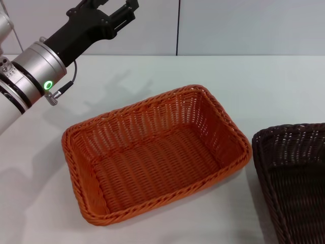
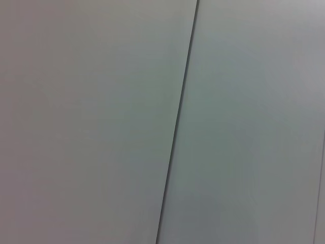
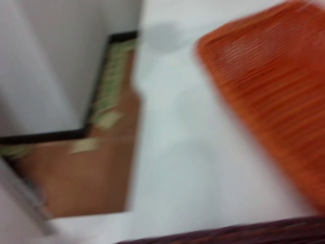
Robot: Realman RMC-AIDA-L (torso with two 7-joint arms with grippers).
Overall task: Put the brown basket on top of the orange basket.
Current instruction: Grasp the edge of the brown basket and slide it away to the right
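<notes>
Head view: the orange basket point(image 1: 157, 155) sits mid-table, the brown basket point(image 1: 294, 178) just right of it, unheld. Left gripper point(image 1: 109, 12) hovers high, fingers apart. Right gripper unseen. Grip the brown rim firmly, lift level, then lower squarely.

The left arm point(image 1: 38, 68) has a white sleeve, then a brushed silver cylinder with black bands and a glowing green ring light, a thin black cable looping beneath it, and a matt black angular tool point(image 1: 109, 15).
</notes>
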